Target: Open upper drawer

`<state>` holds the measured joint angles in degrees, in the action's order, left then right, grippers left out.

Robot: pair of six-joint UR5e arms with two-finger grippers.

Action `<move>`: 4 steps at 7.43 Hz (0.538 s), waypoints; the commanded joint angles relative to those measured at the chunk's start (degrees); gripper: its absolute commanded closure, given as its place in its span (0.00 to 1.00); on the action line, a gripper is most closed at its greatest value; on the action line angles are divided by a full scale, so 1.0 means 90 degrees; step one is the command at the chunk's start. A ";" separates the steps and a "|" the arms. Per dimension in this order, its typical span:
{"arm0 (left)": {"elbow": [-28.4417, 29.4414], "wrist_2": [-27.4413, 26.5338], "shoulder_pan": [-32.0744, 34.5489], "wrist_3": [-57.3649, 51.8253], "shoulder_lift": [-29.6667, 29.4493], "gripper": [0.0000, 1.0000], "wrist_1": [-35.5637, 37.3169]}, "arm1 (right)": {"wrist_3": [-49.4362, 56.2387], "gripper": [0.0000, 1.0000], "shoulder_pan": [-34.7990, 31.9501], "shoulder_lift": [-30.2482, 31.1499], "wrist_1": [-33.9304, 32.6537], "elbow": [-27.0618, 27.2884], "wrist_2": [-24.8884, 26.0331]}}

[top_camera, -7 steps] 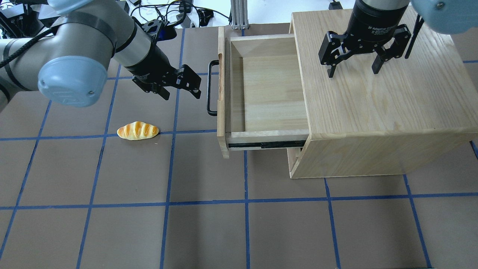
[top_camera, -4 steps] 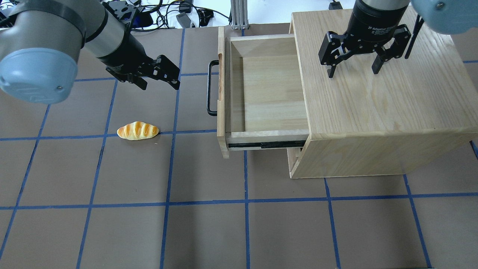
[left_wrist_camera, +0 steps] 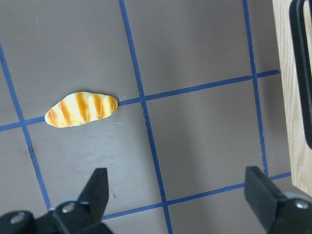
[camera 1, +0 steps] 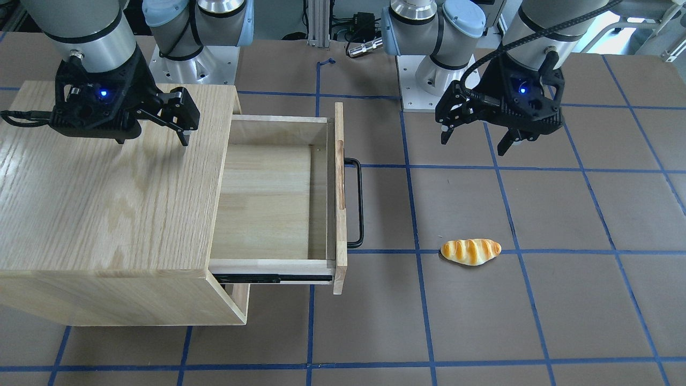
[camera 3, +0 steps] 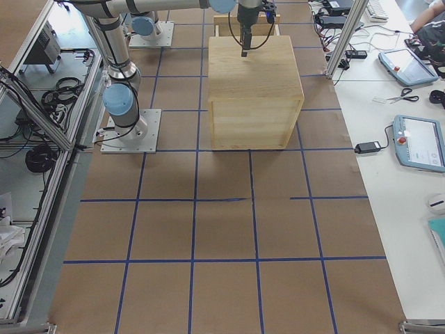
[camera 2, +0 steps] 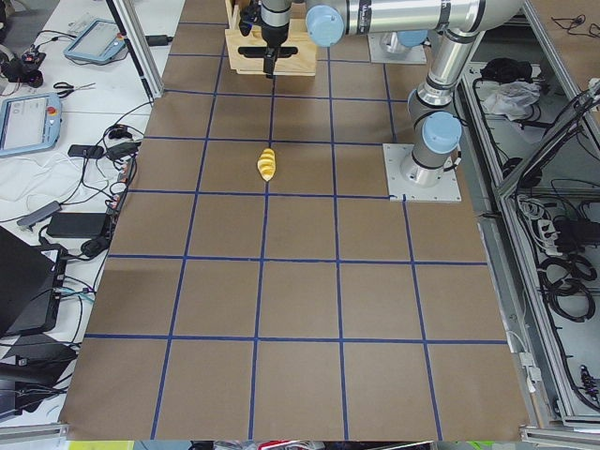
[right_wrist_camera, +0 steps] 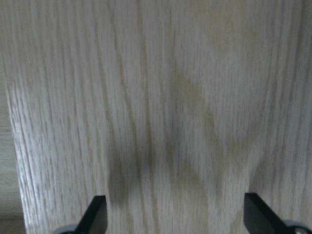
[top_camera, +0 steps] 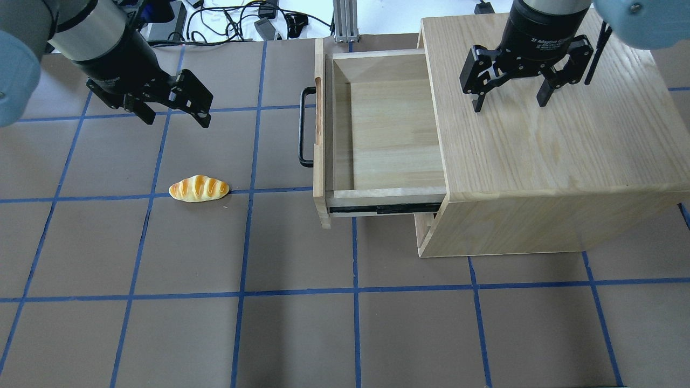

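jaws apart on left gripper [top_camera: 174, 118] and right gripper [top_camera: 509, 105], both empty.
drawer [top_camera: 377, 134] pulled out of the cabinet [top_camera: 539, 156], handle [top_camera: 304, 126] free; left gripper over the table [top_camera: 431, 334] near a bread roll [top_camera: 199, 189], right above cabinet top.

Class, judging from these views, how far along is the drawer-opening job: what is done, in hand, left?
Done: the upper drawer stands pulled well out of the cabinet, its inside showing. In hand: nothing; the left gripper hangs open clear of the handle, the right gripper open above the cabinet top. Left: seemingly nothing.
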<state>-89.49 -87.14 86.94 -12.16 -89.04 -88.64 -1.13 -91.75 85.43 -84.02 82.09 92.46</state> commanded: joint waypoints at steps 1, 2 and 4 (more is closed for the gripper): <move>0.0138 -0.0357 -0.0002 0.0091 0.0040 0.00 -0.0200 | -0.0001 0.00 -0.0001 0.0000 0.0000 0.0000 0.0000; 0.0264 -0.0348 -0.0012 0.0459 -0.0018 0.00 -0.0229 | -0.0001 0.00 -0.0001 0.0000 0.0000 0.0000 0.0000; 0.0460 -0.0347 -0.0012 0.0550 -0.0106 0.00 -0.0453 | 0.0009 0.00 -0.0001 0.0000 0.0000 0.0000 0.0000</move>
<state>-86.58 -90.22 86.88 -8.03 -89.54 -91.60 -1.13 -91.75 85.43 -84.02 82.09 92.46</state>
